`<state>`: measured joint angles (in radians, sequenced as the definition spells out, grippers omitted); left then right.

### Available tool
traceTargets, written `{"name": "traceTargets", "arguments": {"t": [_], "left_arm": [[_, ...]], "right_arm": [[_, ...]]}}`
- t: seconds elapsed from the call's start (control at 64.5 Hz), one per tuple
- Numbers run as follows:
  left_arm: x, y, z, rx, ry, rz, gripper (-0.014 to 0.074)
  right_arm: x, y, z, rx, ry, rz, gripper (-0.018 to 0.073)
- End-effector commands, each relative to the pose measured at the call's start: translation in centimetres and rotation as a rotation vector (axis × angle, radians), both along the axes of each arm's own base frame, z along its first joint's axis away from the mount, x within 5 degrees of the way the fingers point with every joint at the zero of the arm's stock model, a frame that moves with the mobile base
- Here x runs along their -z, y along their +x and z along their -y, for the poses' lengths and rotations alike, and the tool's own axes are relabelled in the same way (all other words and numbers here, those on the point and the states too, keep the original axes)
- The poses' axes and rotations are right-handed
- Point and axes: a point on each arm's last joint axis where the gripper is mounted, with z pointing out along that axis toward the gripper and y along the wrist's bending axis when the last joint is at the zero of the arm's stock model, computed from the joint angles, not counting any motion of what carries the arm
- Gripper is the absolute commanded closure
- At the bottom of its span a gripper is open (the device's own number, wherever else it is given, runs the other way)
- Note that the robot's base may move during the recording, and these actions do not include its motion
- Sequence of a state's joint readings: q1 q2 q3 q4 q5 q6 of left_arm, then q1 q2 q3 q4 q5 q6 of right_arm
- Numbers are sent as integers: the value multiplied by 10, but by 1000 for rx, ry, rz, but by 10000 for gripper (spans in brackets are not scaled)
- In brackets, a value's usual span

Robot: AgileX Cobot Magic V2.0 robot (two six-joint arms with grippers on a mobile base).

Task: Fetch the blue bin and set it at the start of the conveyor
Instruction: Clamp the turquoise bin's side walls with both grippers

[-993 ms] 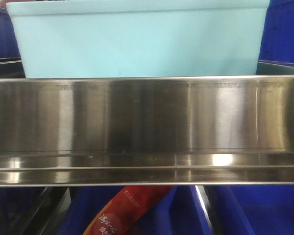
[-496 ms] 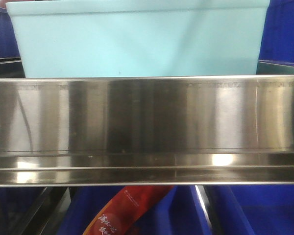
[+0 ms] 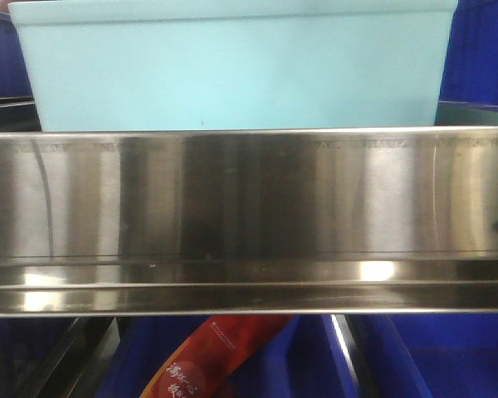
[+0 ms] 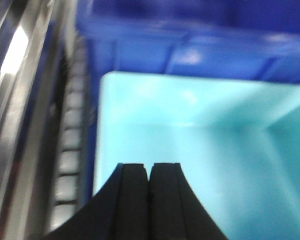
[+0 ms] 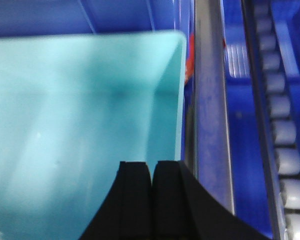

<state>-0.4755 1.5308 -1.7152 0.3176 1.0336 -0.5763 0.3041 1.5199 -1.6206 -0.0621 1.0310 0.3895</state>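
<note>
Across the upper part of the front view, the blue bin (image 3: 232,70) sits on the stainless-steel shelf (image 3: 249,207). Its pale turquoise wall fills most of the width, and its base is hidden behind the shelf's broad, shiny front lip. Dark blue crates (image 3: 481,50) flank it at the upper left and upper right corners, with more of them along the bottom edge. Down there, a red packet (image 3: 220,352) printed with pale characters lies tilted at the lower centre. From the left wrist view, the left gripper (image 4: 150,167) rises from the bottom centre of the frame over the bin's open interior. Its black pads are pressed together along a thin seam and nothing is caught between them. A row of pale rollers (image 4: 69,160) runs up the left side just beside the bin's wall, and a dark blue crate stands behind the bin at the top. From the right wrist view, the right gripper (image 5: 151,165) is likewise closed pad to pad on nothing, near the bin's right-hand corner. A metal rail (image 5: 210,125) and more rollers lie further right. Whether either gripper touches the bin cannot be told.
</note>
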Motion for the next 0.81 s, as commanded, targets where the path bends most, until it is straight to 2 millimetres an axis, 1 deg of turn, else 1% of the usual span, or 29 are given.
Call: {"name": "traceTargets", "arguments": {"t": [0.0,0.093,0.124,0.155,0.186,0.202,0.217,0.248,0.264,0.279,0.31,0.326,0.357,0.403,0.465,0.543,0.683,0.791], "left_arm": [[1,6,3,9,11,-35,707],[8,12,7,13,9,-62,699],[10,13,8,19,13,-69,680],[12,15,10,25,17,-78,644],[15,16,11,27,19,-88,596],[15,17,11,27,19,-88,573],[15,17,11,27,20,-89,549],[17,18,11,27,21,-93,486],[17,18,11,27,21,-93,473],[17,18,11,25,21,-93,447],[17,20,8,18,19,-89,382],[17,21,7,14,16,-93,337],[18,23,4,6,15,-96,302],[19,25,0,-10,17,-102,277],[24,31,-8,-37,13,-126,281],[28,36,-17,-45,16,-150,296],[39,45,-17,-36,37,-177,302],[49,51,-14,-33,31,-210,302]], "right_arm": [[4,9,0,14,-47,-42,708],[11,18,1,23,-88,-70,708],[12,20,0,23,-88,-72,705],[12,22,-1,23,-88,-72,683],[14,24,-1,23,-91,-79,633],[15,24,-1,22,-91,-81,594],[15,24,-1,22,-91,-81,580],[17,25,-2,23,-95,-92,503],[18,25,-2,23,-95,-94,456],[18,25,-2,23,-96,-96,440],[19,26,-2,23,-97,-100,364],[19,26,-2,23,-98,-101,313],[19,26,-2,23,-98,-101,273],[20,27,-2,22,-96,-96,239],[20,29,-3,20,-91,-80,234],[23,34,-5,18,-89,-69,257],[38,45,-8,16,-99,-99,302],[47,51,-10,14,-106,-122,306]]}}
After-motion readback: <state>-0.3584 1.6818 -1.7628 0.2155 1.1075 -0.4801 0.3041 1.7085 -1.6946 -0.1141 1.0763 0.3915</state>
